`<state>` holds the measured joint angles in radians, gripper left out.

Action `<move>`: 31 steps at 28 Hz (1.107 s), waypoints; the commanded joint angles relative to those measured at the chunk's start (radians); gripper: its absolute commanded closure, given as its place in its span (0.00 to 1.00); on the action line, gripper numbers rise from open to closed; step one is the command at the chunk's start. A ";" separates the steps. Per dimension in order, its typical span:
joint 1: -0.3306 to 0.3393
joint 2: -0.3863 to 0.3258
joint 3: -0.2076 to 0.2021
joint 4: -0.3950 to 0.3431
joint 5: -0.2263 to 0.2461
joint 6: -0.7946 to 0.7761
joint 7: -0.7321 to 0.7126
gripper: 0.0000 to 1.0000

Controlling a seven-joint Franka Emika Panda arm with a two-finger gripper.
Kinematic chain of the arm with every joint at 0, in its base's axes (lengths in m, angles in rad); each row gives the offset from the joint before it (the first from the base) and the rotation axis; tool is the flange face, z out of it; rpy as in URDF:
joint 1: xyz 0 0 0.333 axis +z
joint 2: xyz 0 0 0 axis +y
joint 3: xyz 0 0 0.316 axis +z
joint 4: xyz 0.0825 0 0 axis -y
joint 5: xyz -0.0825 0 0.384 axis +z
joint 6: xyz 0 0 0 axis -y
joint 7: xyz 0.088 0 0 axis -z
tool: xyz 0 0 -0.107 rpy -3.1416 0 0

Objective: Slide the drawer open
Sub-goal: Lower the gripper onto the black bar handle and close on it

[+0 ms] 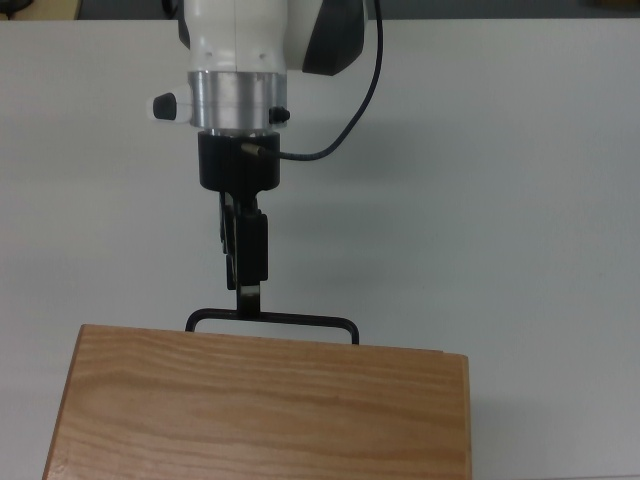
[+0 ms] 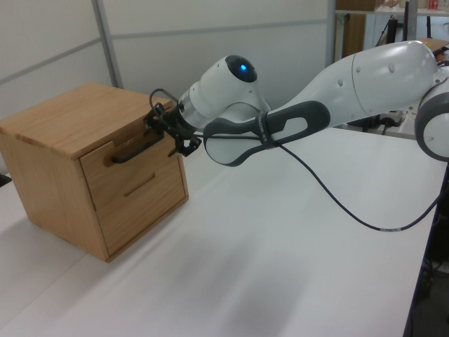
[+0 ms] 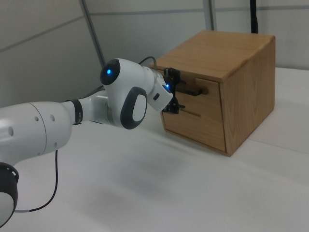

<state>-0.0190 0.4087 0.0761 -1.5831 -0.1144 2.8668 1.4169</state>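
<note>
The drawer (image 2: 133,163) is the upper one in the wooden casing (image 2: 66,116), and its light pine front sits flush with the casing. Its black bar handle (image 1: 272,320) sticks out toward the arm. My gripper (image 1: 247,297) is at the handle, toward the top view's left end of the bar. In the left view the gripper (image 2: 170,131) is open, one finger above the handle (image 2: 137,147) and one below it. The right view shows the same: the gripper (image 3: 174,91) straddles the handle (image 3: 189,90) without closing on it.
A second drawer (image 2: 144,193) with a slot grip lies under the first. The casing's grained top (image 1: 260,410) fills the top view's lower edge. A black cable (image 1: 350,110) loops off the wrist. White table (image 2: 280,260) stretches out in front of the box.
</note>
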 commanded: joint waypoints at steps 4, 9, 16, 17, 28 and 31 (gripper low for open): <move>0.004 0.010 -0.001 -0.003 -0.047 -0.003 -0.006 0.39; 0.004 0.002 -0.001 -0.003 -0.070 -0.006 -0.007 0.82; 0.004 -0.008 -0.001 -0.006 -0.090 -0.009 -0.009 1.00; 0.004 -0.010 -0.001 -0.008 -0.105 -0.009 -0.009 1.00; 0.004 -0.034 0.001 -0.017 -0.111 -0.061 -0.009 1.00; 0.004 -0.076 0.001 -0.034 -0.110 -0.122 -0.009 1.00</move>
<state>-0.0167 0.4048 0.0784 -1.5685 -0.2033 2.8474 1.4203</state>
